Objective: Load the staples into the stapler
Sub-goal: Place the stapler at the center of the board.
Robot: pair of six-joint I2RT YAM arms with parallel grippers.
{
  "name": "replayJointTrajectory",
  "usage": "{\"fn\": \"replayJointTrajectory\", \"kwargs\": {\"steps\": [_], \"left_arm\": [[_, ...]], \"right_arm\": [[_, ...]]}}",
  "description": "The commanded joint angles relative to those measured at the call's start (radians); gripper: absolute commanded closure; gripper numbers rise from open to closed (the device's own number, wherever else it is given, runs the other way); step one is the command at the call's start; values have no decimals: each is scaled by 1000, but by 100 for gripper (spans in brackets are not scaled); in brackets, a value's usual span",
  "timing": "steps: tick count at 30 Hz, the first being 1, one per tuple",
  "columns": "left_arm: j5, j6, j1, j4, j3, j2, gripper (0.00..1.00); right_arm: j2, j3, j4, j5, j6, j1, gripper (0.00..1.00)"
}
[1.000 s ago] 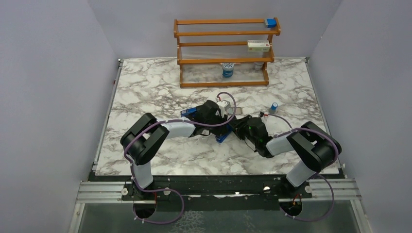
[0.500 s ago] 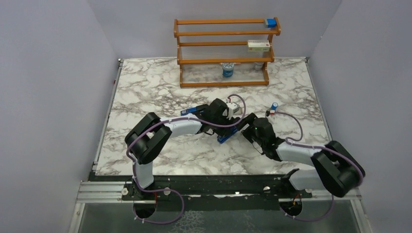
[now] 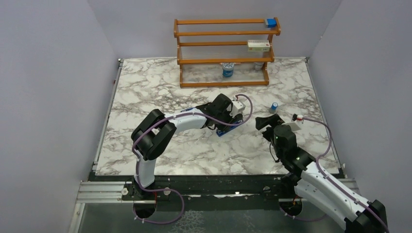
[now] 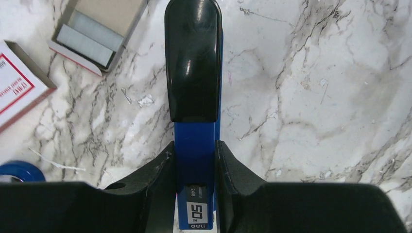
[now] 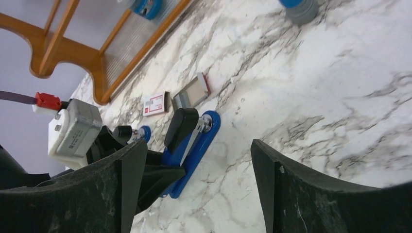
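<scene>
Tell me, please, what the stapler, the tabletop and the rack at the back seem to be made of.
Probably plastic for the stapler: its black top is glossy with bright reflections, the blue body duller, maybe painted metal. White with grey veins, the tabletop looks like marble, perhaps only a printed laminate. Orange-brown and slightly shiny, the rack seems varnished wood.

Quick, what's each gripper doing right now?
Left gripper: opening around the stapler.
Right gripper: open, holding nothing.
</scene>
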Motion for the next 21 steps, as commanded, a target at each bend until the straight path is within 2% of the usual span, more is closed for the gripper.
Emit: {"fn": "replayJointTrajectory", "kwargs": {"steps": [1, 5, 7, 9, 12, 15, 18, 21], "left_arm": [[-9, 148, -19, -51, 47, 52, 65], [-38, 165, -24, -75, 70, 54, 49], [-38, 159, -22, -67, 58, 28, 31], [-37, 159, -20, -66, 48, 1, 21], [-36, 164, -10, -111, 56, -54, 17], [-16, 164, 51, -174, 48, -176, 16], [13, 175, 169, -189, -6, -325, 15], [-88, 198, 304, -188, -94, -420, 14]], "right_arm": [[-65, 21, -59, 126, -166, -4, 19], [-70, 19, 3, 72, -259, -4, 18], [-62, 15, 17, 47, -262, -4, 18], [-49, 5, 35, 27, -257, -4, 18], [-23, 5, 56, -4, -254, -4, 18], [13, 7, 144, -110, -347, -4, 18], [61, 12, 211, -211, -419, -4, 18], [117, 28, 239, -277, -441, -4, 18]]}}
